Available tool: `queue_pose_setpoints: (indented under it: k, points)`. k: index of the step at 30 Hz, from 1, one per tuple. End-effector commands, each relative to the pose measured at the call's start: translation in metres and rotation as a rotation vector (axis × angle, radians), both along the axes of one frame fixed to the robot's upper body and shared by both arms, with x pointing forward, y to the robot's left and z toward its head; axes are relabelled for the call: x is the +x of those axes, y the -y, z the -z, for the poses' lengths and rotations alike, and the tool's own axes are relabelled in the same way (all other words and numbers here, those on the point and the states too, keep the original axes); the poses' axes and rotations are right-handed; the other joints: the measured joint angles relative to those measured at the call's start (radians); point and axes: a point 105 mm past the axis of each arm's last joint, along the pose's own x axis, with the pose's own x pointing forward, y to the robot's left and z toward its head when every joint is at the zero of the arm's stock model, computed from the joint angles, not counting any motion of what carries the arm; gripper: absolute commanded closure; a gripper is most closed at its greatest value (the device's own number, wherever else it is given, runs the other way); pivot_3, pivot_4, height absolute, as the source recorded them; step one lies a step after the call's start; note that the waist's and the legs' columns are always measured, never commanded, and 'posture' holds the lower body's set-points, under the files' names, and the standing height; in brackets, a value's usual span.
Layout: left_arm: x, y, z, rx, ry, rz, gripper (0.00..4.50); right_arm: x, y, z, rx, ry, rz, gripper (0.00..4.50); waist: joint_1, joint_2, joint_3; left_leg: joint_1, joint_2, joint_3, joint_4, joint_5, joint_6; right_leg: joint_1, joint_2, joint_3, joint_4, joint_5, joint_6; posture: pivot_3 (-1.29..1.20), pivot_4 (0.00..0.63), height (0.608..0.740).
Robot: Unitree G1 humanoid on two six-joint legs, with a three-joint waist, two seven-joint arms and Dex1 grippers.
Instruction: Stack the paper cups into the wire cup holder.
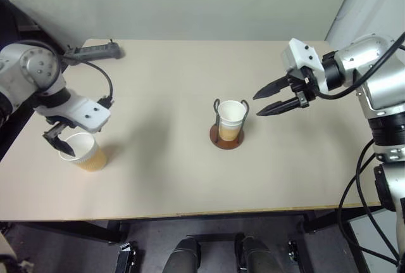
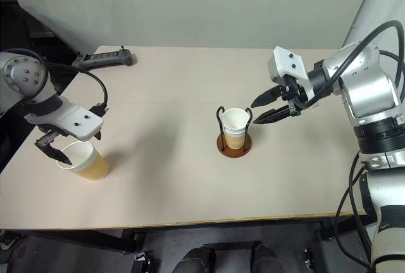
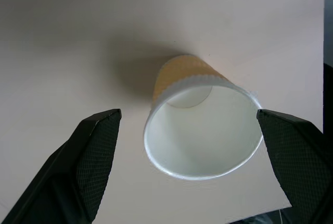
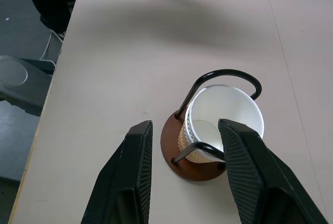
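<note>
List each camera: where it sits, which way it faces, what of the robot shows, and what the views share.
Left eye and right eye views: on the head, facing forward and down over the table; both arms show, the left hand open over the loose paper cup, the right hand open beside the wire cup holder.
Left wrist view: looks down between its fingers into that cup.
Right wrist view: looks past its fingers at the holder with stacked cups.
Shared: the loose cup and the table.

A light wooden table (image 2: pixel 177 159) holds a wire cup holder (image 2: pixel 234 135) with paper cups nested inside. Just right of the holder hovers the right gripper (image 2: pixel 261 109), fingers parted. Well left of it, the left gripper (image 2: pixel 56 146) straddles a lone paper cup (image 2: pixel 85 160).
</note>
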Motion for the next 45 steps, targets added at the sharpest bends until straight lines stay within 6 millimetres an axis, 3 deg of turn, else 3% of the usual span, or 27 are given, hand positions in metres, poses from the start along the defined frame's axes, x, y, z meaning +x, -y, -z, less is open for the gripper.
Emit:
queue_pose_setpoints:
  k: [1, 19, 32, 35, 45]
  points:
    - [0.003, -0.001, -0.015, -0.005, 0.037, -0.014, 0.03, -0.002, -0.001, -0.013, 0.003, 0.048, -0.016, 2.5, 0.0, 0.0, 0.0, 0.0, 0.0, 0.0, 0.0, 0.0, 0.0, 0.0, 0.0, 0.001, 0.0, 0.0, 0.0, 0.0, 0.15, 0.74]
    - [0.005, -0.018, -0.007, 0.111, 0.023, 0.006, 0.03, -0.003, -0.002, -0.014, 0.011, 0.05, -0.013, 2.5, -0.004, 0.0, 0.0, 0.0, 0.003, 0.001, -0.006, 0.0, -0.001, -0.003, 0.001, 0.001, 0.0, -0.001, -0.002, 0.0, 0.15, 0.74]
    - [0.005, -0.021, 0.016, 0.129, -0.025, 0.023, 0.03, -0.004, -0.003, -0.015, 0.02, 0.054, -0.01, 2.5, -0.006, -0.001, -0.001, 0.0, 0.003, 0.002, -0.006, 0.001, -0.001, -0.004, 0.001, 0.001, 0.001, -0.001, -0.003, 0.0, 0.15, 0.74]
    - [0.006, -0.02, 0.021, 0.125, -0.029, 0.029, 0.59, -0.004, -0.003, -0.016, 0.019, 0.056, -0.008, 2.5, -0.007, -0.001, -0.001, 0.0, 0.003, 0.002, -0.006, 0.001, -0.001, -0.004, 0.002, 0.001, 0.001, 0.0, -0.003, 0.0, 0.15, 0.74]
    - [0.014, -0.012, 0.019, 0.114, -0.008, 0.031, 4.15, -0.004, 0.0, -0.015, 0.012, 0.049, -0.001, 2.5, -0.006, -0.001, -0.001, 0.0, 0.003, 0.002, -0.006, 0.001, -0.001, -0.005, 0.001, 0.002, 0.001, 0.0, -0.004, 0.0, 0.15, 0.74]
